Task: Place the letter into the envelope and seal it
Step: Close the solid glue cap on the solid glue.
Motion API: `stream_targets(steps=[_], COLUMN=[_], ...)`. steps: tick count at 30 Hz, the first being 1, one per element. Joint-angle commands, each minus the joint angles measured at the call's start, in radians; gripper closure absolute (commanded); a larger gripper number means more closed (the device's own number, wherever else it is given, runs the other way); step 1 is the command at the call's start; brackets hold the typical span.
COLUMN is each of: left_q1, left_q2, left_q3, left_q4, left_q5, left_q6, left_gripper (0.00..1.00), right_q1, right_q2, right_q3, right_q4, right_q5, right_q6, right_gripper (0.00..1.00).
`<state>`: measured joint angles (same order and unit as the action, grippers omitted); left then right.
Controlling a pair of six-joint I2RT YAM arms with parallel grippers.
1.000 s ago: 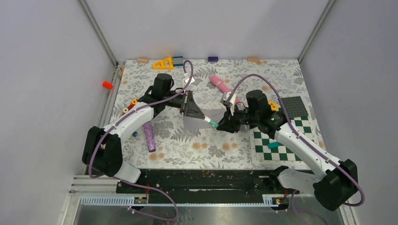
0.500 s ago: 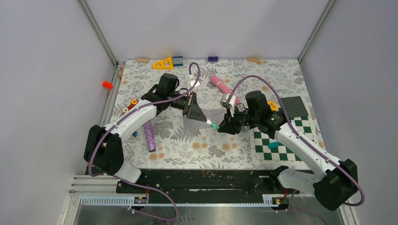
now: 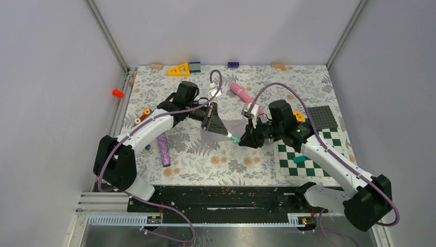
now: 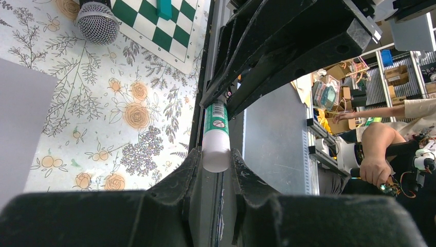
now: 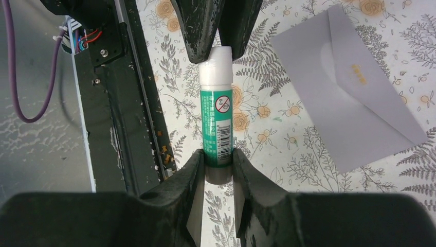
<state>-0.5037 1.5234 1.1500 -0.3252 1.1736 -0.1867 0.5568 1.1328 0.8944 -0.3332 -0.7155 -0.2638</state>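
Note:
A glue stick (image 3: 232, 136) with a green body and a white cap hangs level between my two grippers above the table. My left gripper (image 4: 216, 157) is shut on its white cap (image 4: 216, 154). My right gripper (image 5: 218, 159) is shut on the base of the green body (image 5: 217, 128). In the top view the left gripper (image 3: 225, 132) and the right gripper (image 3: 240, 140) face each other. The pale grey envelope (image 5: 349, 113) lies flat on the floral cloth under and behind them (image 3: 237, 125), its flap down. The letter is not in view.
A green-and-white checkerboard mat (image 3: 303, 165) with a teal block (image 3: 299, 159) lies at the right, a dark baseplate (image 3: 323, 117) behind it. A pink cylinder (image 3: 241, 92) lies at the back, a purple glitter cylinder (image 3: 164, 149) at the left. A microphone head (image 4: 97, 21) rests near the mat.
The left arm's wrist and its cable have shifted a little to the right. The glue stick and the right arm stay where they were.

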Motion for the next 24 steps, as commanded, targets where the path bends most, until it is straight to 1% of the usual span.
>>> stream_targets(steps=[1,8,15,20,24], left_q1=[-0.044,-0.069,-0.078,-0.086,-0.088], left_q2=[0.013,0.017,0.016,0.011,0.017], left_q3=[0.033,0.036,0.034,0.031,0.035], left_q4=[-0.012,-0.012,-0.012,-0.010,-0.026], left_q5=[0.029,0.032,0.060,0.060,0.058], left_q6=[0.023,0.021,0.027,0.033,0.050], left_gripper=[0.95,0.94,0.95,0.97,1.00], right_q1=[0.005,0.004,-0.006,-0.023,-0.026], right_q2=[-0.010,-0.003,0.010,-0.004,-0.011], right_q3=[0.031,0.031,0.035,0.028,0.028], right_q4=[0.135,0.172,0.217,0.236,0.227], right_q5=[0.027,0.017,-0.003,0.013,0.024], right_q6=[0.073,0.149,0.243,0.255,0.229], right_gripper=[1.00,1.00,1.00,1.00,1.00])
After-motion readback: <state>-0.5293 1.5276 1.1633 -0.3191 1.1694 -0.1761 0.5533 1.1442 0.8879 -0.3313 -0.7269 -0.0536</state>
